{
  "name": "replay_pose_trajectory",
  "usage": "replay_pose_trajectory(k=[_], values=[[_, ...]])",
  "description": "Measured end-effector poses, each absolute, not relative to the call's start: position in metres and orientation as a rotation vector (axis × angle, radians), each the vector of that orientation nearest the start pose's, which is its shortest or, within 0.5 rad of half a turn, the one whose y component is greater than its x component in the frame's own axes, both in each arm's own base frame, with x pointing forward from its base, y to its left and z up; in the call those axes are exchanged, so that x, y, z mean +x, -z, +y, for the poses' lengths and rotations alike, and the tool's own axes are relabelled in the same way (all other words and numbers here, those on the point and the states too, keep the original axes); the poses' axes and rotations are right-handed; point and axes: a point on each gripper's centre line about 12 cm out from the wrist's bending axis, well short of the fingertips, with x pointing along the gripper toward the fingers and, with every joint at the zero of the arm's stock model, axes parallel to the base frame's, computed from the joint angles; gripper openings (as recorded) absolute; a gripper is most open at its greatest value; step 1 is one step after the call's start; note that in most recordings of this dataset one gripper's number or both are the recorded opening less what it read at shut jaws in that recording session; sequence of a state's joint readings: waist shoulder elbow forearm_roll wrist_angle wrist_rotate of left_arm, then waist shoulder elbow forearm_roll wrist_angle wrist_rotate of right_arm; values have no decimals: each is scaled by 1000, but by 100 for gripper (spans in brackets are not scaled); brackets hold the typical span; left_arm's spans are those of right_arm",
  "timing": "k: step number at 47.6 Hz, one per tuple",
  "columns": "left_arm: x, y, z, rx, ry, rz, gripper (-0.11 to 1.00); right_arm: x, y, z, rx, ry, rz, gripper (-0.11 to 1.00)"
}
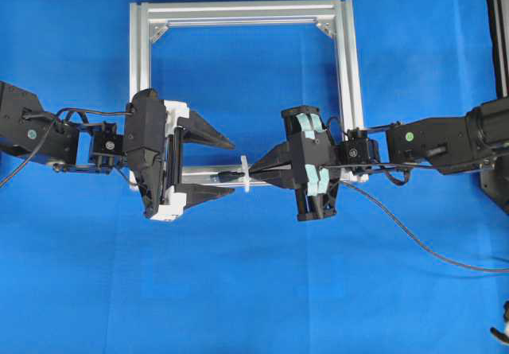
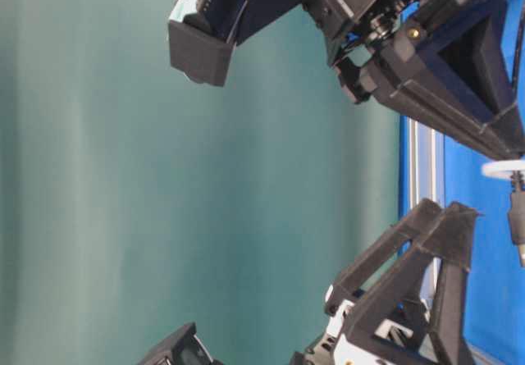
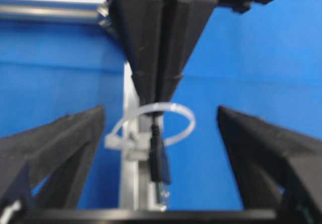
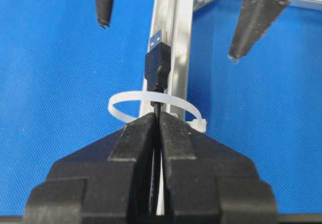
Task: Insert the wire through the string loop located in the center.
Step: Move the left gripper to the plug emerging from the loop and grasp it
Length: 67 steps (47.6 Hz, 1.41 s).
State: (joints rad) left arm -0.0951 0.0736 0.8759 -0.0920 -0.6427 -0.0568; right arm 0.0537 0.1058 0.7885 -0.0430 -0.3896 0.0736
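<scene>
Clamped right gripper (image 4: 157, 126) pinches the wire (image 4: 158, 65) just behind its stiff plug, already through the string loop (image 4: 151, 99) on the frame's (image 1: 346, 75) near bar; left gripper (image 1: 229, 169) gapes empty; limp cable, best gripped at the plug.

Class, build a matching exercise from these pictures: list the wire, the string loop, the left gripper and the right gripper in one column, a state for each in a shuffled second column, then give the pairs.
1 wire
2 string loop
3 left gripper
4 right gripper

A open, holding nothing
B white ring fixed to the frame bar
C shut on the cable
D plug end poking through the ring

Pairs: 1-D, 2-B, 3-A, 4-C
</scene>
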Motion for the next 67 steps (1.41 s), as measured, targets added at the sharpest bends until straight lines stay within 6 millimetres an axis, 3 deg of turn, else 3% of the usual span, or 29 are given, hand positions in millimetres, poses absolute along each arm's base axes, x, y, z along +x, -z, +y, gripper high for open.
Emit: replay_pose_trajectory(k=[19, 33, 67], values=[[367, -138, -29, -107, 19, 338, 91, 381, -127, 23, 23, -61, 509, -2], [378, -108, -32, -121, 16, 407, 91, 382, -128, 23, 23, -61, 506, -2], [381, -107, -34, -123, 20, 406, 91, 381, -128, 23, 22, -62, 508, -2]])
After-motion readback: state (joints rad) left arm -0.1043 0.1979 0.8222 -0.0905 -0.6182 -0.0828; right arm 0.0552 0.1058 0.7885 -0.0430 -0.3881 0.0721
